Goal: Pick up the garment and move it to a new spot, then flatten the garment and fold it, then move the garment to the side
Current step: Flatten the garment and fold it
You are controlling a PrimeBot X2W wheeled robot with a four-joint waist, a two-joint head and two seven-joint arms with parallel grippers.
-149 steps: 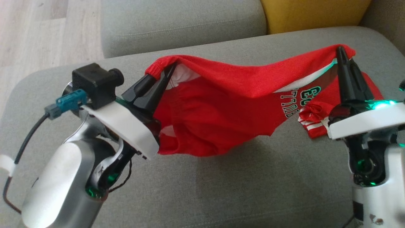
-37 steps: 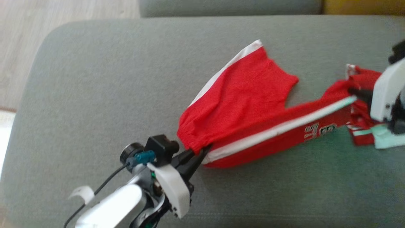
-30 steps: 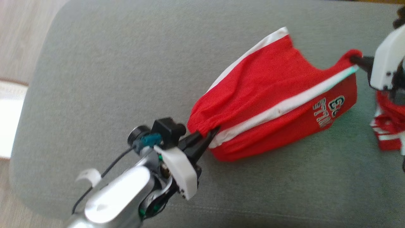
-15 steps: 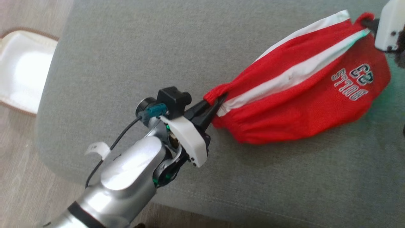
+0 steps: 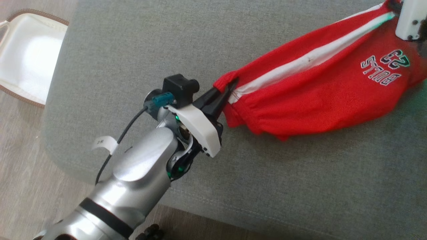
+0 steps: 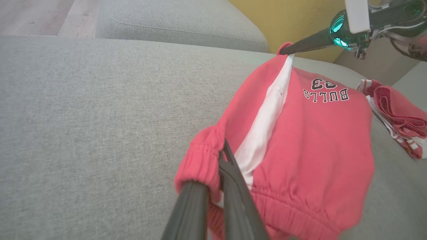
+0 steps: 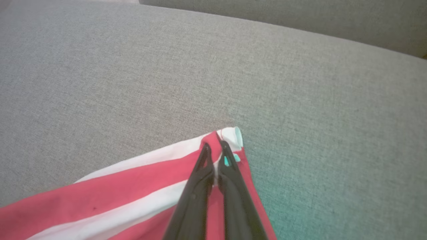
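The red garment (image 5: 317,100) is being held stretched low over the grey sofa cushion (image 5: 150,40), its lower edge sagging toward it. Its waistband corner is being pinched by the closed left gripper (image 5: 231,87) and its far hem corner by the closed right gripper (image 7: 213,146), seemingly so that the cloth is being drawn taut for flattening.

Red shorts (image 5: 320,100), white side stripe and "BULLS 23" print, pulled taut along the stripe, sagging over the grey cushion (image 5: 133,43)
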